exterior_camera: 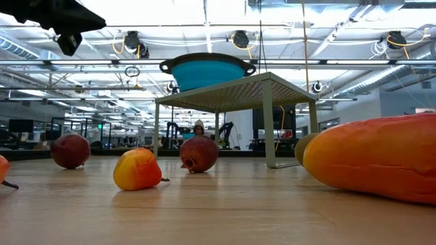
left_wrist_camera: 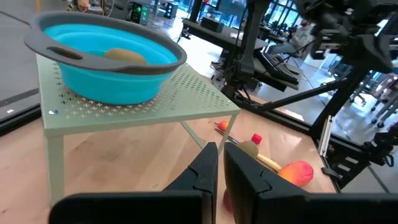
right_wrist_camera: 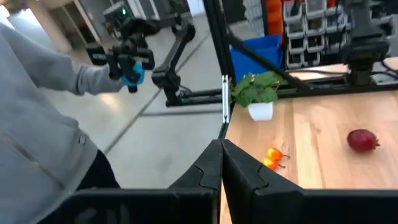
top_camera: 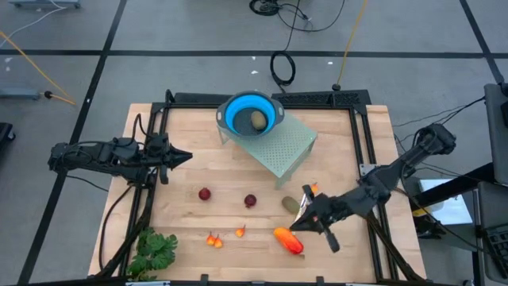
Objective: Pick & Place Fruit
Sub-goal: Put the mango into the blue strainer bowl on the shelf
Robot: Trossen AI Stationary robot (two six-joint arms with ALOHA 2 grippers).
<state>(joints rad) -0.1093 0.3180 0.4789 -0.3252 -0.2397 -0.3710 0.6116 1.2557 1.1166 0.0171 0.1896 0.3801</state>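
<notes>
Two grippers closed, empty | wooden table (top_camera: 341, 151): scattered fruit (top_camera: 205, 194) | grey tiled floor (top_camera: 159, 32)

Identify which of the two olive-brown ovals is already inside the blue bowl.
The olive-brown oval lying in the blue bowl on the green stand; the other oval lies on the table by the right gripper.

Matt wooden table (top_camera: 333, 155); perforated, seemingly metal stand (top_camera: 287, 144); glossy blue plastic bowl (top_camera: 238, 111).

- I can read no text, label, brand, number or sign on anything in my views.
</notes>
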